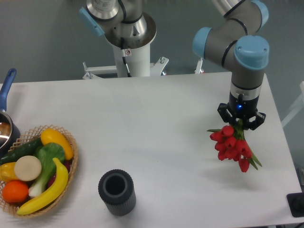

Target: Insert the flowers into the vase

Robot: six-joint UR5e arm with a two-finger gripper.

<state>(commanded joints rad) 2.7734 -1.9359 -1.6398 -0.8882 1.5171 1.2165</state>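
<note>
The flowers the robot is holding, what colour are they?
Red flowers with green stems, seen in the fixed camera view.

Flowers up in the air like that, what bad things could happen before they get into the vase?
The flowers hang in the gripper with the red heads pointing down and forward, so the stems may not face the vase mouth. The vase stands far off to the left, so the bunch might slip on the way. The mouth looks narrow and the vase stands free, so a push could tip it toward the basket.
</note>
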